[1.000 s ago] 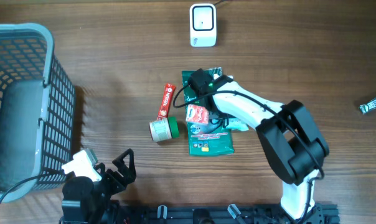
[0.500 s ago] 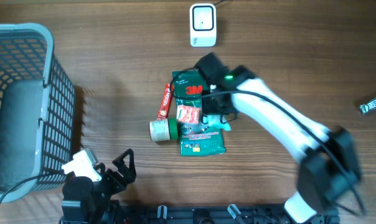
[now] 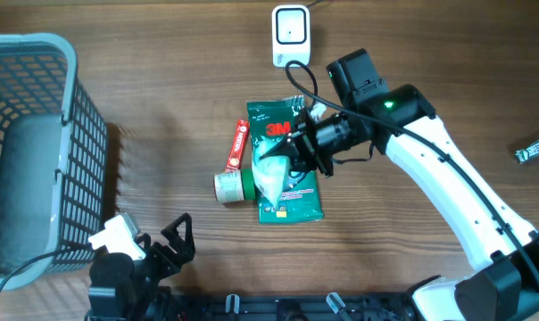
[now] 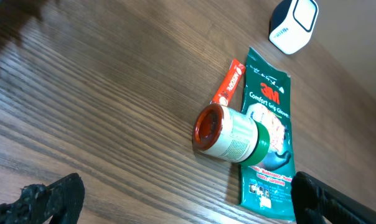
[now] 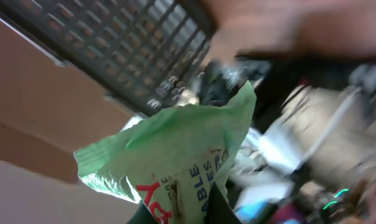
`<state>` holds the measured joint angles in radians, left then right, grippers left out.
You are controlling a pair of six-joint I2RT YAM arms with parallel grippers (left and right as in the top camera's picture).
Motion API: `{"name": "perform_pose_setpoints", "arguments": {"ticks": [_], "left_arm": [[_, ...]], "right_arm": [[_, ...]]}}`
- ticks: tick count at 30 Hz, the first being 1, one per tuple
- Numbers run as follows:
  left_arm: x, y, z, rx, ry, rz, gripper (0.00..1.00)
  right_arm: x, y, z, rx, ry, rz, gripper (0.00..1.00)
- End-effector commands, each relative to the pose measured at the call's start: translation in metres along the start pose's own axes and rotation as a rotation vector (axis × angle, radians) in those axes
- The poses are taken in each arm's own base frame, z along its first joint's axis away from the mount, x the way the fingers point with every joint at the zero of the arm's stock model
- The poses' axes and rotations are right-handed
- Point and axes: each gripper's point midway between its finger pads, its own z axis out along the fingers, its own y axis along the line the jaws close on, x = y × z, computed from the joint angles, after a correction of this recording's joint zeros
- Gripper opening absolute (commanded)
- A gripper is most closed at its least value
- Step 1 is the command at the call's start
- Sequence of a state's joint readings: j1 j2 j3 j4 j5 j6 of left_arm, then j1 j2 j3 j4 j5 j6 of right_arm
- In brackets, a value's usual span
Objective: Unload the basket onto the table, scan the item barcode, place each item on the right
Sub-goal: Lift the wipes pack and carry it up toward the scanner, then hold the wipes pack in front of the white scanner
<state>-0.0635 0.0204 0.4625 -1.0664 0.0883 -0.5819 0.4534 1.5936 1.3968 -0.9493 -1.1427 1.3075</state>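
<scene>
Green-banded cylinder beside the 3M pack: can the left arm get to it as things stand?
Probably yes: the left gripper is open, with only bare table between it and the cylinder. The right gripper, holding a packet, hangs close by.

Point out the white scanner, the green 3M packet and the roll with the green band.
white scanner (image 3: 290, 37), overhead view, middle of its front face.
green 3M packet (image 4: 267, 101), left wrist view, printed upper part.
roll with the green band (image 4: 235, 134), left wrist view, its pale side.

basket (image 3: 37, 43) far left | tape roll (image 3: 234, 185) beside red tube (image 3: 240, 145) | wrapper (image 3: 534, 148) far right
</scene>
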Motion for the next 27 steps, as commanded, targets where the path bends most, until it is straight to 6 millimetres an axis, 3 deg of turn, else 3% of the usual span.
{"name": "perform_pose_setpoints", "arguments": {"ticks": [1, 3, 6, 12, 17, 27], "left_arm": [[0.000, 0.000, 0.001, 0.000, 0.000, -0.006, 1.00], [0.000, 0.000, 0.001, 0.000, 0.000, -0.006, 1.00], [0.000, 0.000, 0.001, 0.000, 0.000, -0.006, 1.00], [0.000, 0.000, 0.001, 0.000, 0.000, -0.006, 1.00], [0.000, 0.000, 0.001, 0.000, 0.000, -0.006, 1.00], [0.000, 0.000, 0.001, 0.000, 0.000, -0.006, 1.00]], "right_arm": [[0.010, 0.029, -0.016, -0.095, 0.113, 0.304, 0.04], [0.001, 0.044, -0.031, -0.157, 0.105, 0.314, 0.04], [0.005, 0.050, -0.047, -0.194, 0.159, 0.265, 0.04], [0.010, 0.055, -0.099, -0.344, 0.231, -0.115, 0.04], [-0.007, 0.055, -0.138, -0.458, 0.095, -0.455, 0.04], [-0.009, 0.054, -0.142, -0.468, 0.078, -0.479, 0.04]]}}
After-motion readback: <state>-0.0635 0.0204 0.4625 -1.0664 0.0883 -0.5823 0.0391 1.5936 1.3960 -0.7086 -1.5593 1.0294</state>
